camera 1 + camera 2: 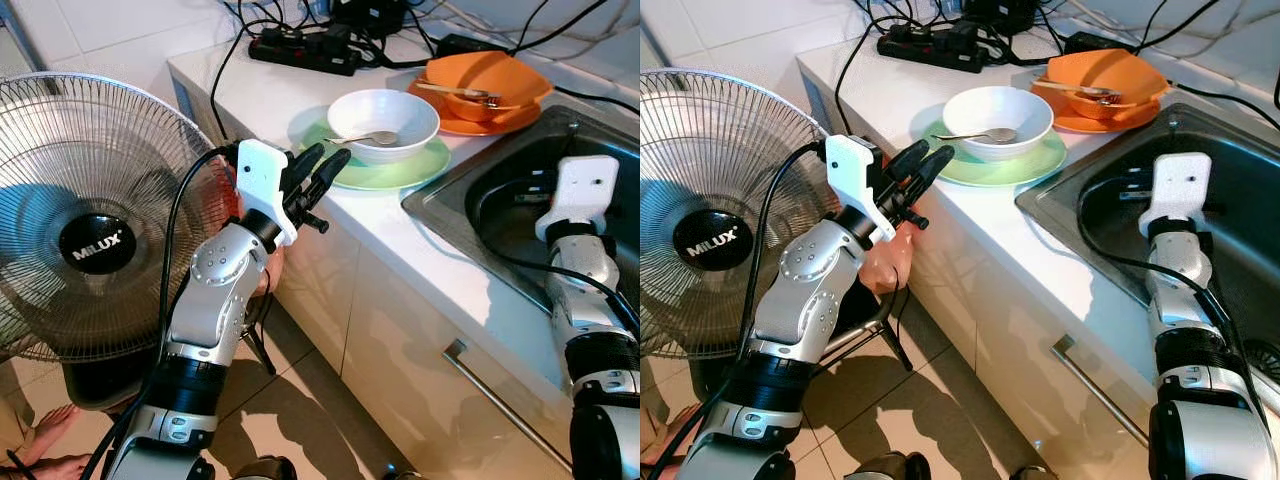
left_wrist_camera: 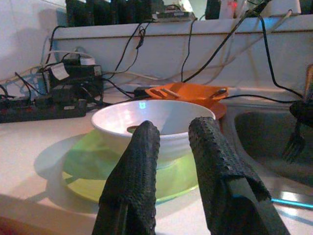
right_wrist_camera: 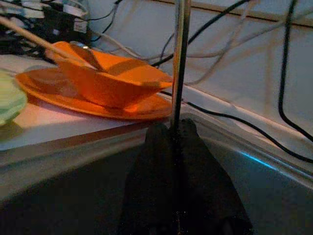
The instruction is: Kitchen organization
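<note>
Knurled black left fingers [image 2: 146,161], glossy round bowl [image 2: 154,125]

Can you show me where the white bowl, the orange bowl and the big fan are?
white bowl [image 1: 400,108], left eye view, on its inner wall.
orange bowl [image 1: 490,75], left eye view, on its inside.
fan [image 1: 98,244], left eye view, on its black middle hub.

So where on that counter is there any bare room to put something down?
The front strip of counter between the green plate and the sink is bare, as is the corner left of the plate. The back is crowded: power strip, cables, orange plate.
</note>
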Tool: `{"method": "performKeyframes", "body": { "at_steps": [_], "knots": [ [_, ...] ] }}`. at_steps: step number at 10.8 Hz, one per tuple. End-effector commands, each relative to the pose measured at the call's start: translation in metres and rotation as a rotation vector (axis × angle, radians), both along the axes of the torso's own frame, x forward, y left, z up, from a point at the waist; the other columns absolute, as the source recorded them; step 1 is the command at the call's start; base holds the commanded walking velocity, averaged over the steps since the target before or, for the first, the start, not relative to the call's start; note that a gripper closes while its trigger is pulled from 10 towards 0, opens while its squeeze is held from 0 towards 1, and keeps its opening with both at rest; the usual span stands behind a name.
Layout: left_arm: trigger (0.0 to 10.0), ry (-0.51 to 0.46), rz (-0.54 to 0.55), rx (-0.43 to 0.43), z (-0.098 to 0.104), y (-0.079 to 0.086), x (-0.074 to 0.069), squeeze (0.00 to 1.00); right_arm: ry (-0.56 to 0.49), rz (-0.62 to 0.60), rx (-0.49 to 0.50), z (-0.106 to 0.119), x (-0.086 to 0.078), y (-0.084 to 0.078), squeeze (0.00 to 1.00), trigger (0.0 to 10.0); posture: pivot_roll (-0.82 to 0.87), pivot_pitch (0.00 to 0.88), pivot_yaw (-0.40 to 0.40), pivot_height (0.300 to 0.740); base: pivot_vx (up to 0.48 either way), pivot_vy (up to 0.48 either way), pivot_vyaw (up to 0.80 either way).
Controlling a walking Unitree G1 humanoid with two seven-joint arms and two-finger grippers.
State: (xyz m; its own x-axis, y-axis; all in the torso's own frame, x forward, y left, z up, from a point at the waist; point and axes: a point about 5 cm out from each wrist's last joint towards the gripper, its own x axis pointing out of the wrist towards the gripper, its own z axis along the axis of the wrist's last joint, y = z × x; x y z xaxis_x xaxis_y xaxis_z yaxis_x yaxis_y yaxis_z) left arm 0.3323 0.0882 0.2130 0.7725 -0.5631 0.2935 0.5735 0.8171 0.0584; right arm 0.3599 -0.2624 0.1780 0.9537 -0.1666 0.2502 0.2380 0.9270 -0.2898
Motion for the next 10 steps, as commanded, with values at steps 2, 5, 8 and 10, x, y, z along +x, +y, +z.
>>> {"method": "performKeyframes", "body": {
  "at_steps": [2, 5, 8, 10],
  "knots": [
    [10.0, -0.004, -0.007, 0.008, 0.002, -0.001, -0.003, 0.0, 0.067, 0.004, -0.073, 0.005, 0.003, -0.007, 0.0, 10.0, 0.0, 0.097, 0.063, 0.74, 0.0, 0.0, 0.0],
    [10.0, -0.004, -0.014, 0.006, 0.003, -0.003, -0.003, 0.0, 0.089, -0.01, -0.156, 0.027, 0.007, -0.015, 0.0, 10.0, -0.01, 0.099, 0.061, 0.74, 0.0, 0.0, 0.0],
    [10.0, -0.002, -0.029, 0.004, 0.004, -0.006, -0.003, 0.0, 0.161, 0.035, -0.185, 0.035, 0.013, -0.007, 0.0, 10.0, -0.02, 0.108, 0.06, 0.74, 0.0, 0.0, 0.0],
    [10.0, 0.001, -0.036, 0.005, 0.003, -0.008, -0.003, 0.0, 0.286, 0.099, -0.22, 0.016, 0.014, 0.005, 0.0, 10.0, -0.02, 0.108, 0.058, 0.74, 0.0, 0.0, 0.0]
  ]
}}
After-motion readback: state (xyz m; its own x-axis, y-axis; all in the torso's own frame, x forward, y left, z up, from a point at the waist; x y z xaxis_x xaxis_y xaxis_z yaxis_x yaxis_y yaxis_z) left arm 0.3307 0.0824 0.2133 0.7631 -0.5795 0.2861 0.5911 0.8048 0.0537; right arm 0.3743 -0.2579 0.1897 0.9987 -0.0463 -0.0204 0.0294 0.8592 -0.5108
